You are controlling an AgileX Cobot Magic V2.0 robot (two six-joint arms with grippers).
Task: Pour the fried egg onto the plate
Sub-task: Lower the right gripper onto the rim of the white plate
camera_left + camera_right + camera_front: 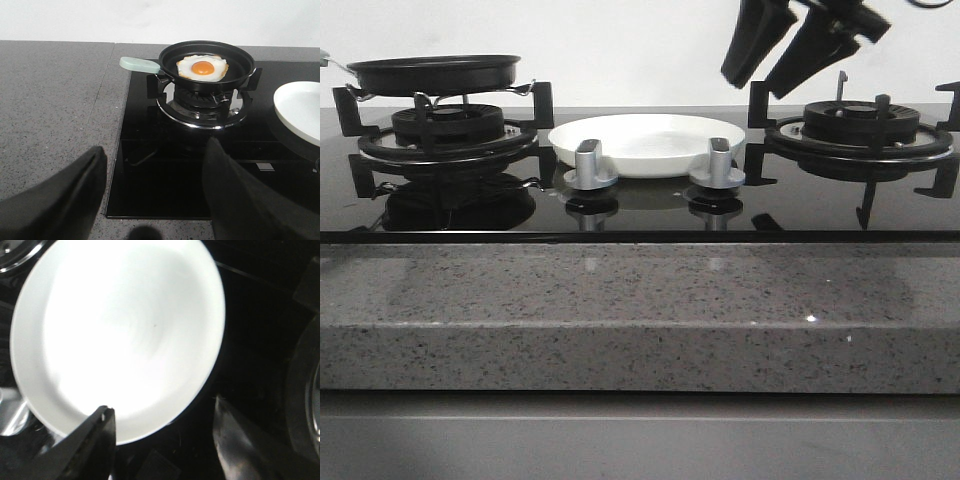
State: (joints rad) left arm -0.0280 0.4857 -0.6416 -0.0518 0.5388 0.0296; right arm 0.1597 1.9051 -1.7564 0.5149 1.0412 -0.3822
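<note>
Hovering above the plate (645, 143), right gripper (773, 58) fingers spread.

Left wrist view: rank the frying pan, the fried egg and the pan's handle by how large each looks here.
1. Frying pan, clearly largest.
2. Fried egg, covering part of the pan's floor.
3. Pale green handle, a bit shorter and narrower than the egg; it points partly along the view, so foreshortening makes that ranking unsure.

plate (650, 140): glossy white, smooth
hob (640, 210): mirror-glossy black glass
counter (620, 320): speckled grey stone
knobs (590, 165): brushed silvery metal
pan (207, 60): matt black
</note>
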